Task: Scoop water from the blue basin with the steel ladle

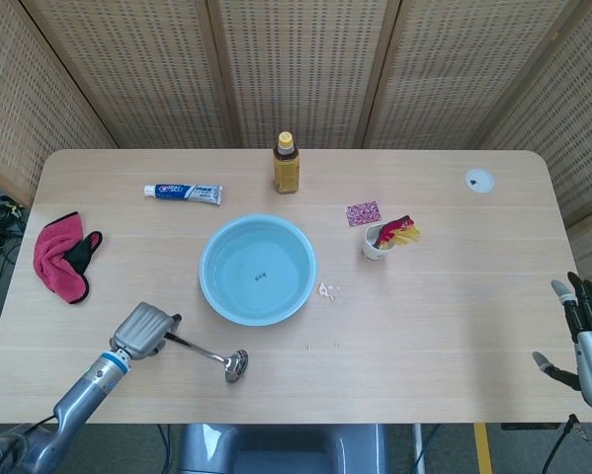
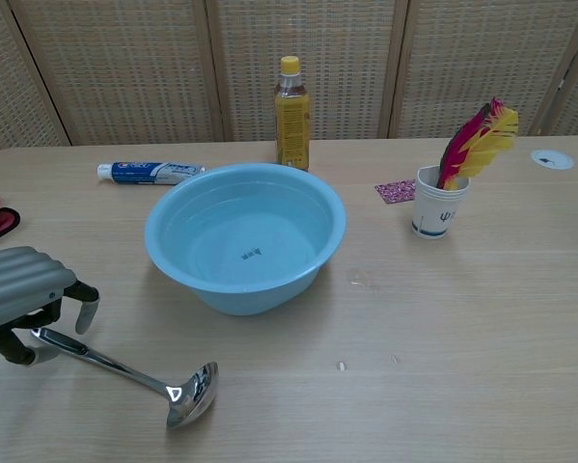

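The blue basin (image 1: 257,270) (image 2: 244,233) holds water and stands mid-table. In front of it and to its left lies the steel ladle (image 1: 212,355) (image 2: 124,367), flat on the table with its bowl toward the basin side. My left hand (image 1: 143,330) (image 2: 26,297) hovers over the end of the handle; its fingers (image 2: 87,309) curl down on either side without closing on it. In the chest view the handle's tip shows between thumb and fingers. My right hand (image 1: 587,341) hangs with fingers spread at the table's right front edge, holding nothing.
A yellow bottle (image 1: 286,164) and a toothpaste tube (image 1: 183,193) lie behind the basin. A paper cup with red and yellow feathers (image 1: 382,238) and a small pink packet (image 1: 363,213) sit to its right. A pink cloth (image 1: 62,259) lies at the left edge.
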Robot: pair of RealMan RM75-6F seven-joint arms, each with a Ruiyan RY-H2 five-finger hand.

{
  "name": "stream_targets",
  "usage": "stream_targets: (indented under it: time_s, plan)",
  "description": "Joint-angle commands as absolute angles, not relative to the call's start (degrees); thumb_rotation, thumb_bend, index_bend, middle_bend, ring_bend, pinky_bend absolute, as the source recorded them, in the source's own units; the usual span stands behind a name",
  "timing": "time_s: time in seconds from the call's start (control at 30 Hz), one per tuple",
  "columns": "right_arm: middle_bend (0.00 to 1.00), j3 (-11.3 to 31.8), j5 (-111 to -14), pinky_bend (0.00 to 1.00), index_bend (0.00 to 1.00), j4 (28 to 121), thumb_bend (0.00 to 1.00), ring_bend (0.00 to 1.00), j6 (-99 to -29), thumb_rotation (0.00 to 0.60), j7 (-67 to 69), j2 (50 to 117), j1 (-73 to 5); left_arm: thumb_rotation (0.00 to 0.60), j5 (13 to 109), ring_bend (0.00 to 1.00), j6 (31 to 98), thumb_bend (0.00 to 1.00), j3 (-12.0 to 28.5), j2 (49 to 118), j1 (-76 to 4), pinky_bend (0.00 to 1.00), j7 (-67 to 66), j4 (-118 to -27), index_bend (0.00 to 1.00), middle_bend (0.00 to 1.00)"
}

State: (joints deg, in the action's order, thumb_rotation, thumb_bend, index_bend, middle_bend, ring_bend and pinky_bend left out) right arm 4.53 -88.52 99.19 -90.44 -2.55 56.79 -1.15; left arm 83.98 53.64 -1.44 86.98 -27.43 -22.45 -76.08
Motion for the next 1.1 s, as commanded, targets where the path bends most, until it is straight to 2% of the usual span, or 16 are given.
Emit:
stream_targets:
  time_s: [0.03,1.1]
  plan:
    - [0.0,4.5,-88.5,0.0,0.0,99.1,0.0,0.0,-90.4,0.6,-2.4,56.7,-1.2,0.6,83.5,0.92,53.5,0.36,-1.6,87.3,-27.5,1.0,-23.0,-76.0,0.47,0.97]
    - [0.0,4.4,-88.5,0.0,0.0,98.9,0.0,0.0,-90.1,0.6,-0.9,56.5,-1.3,0.6,81.1,0.92,54.5,0.39,-2.4,93.2,-27.9,1.0,-26.8,-71.7,0.47,0.97]
